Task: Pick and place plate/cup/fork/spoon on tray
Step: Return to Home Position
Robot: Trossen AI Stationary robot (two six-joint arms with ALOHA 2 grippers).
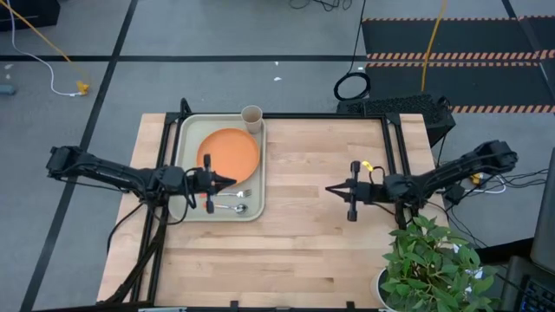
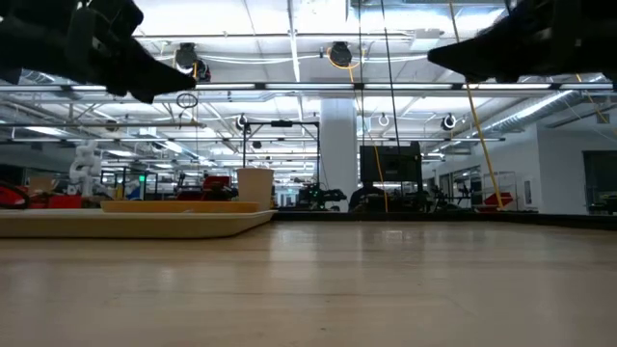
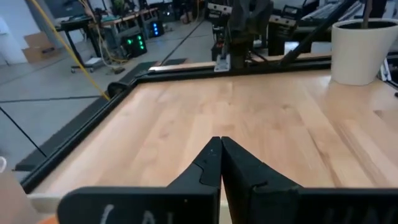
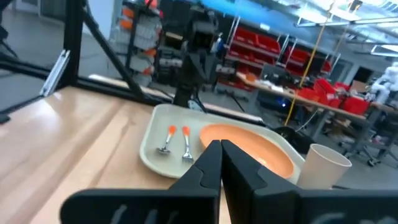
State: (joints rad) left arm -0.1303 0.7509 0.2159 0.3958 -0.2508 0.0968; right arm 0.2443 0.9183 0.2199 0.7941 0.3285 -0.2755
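Observation:
The pale tray (image 1: 186, 165) lies at the table's left. On it rest the orange plate (image 1: 230, 151), the beige cup (image 1: 251, 118) upright at its far right corner, and the fork (image 1: 231, 194) and the spoon (image 1: 232, 208) side by side near its near edge. In the right wrist view the tray (image 4: 152, 140), plate (image 4: 249, 146), cup (image 4: 320, 165) and two utensils (image 4: 177, 142) also show. My left gripper (image 1: 232, 181) is shut and empty, raised over the tray's near part. My right gripper (image 1: 329, 187) is shut and empty, raised over the table's middle right.
A potted plant (image 1: 434, 264) stands at the near right corner; its white pot shows in the left wrist view (image 3: 364, 40). A black frame (image 1: 395, 139) edges the table's far and right sides. Bare wood (image 1: 299, 234) lies between the tray and my right gripper.

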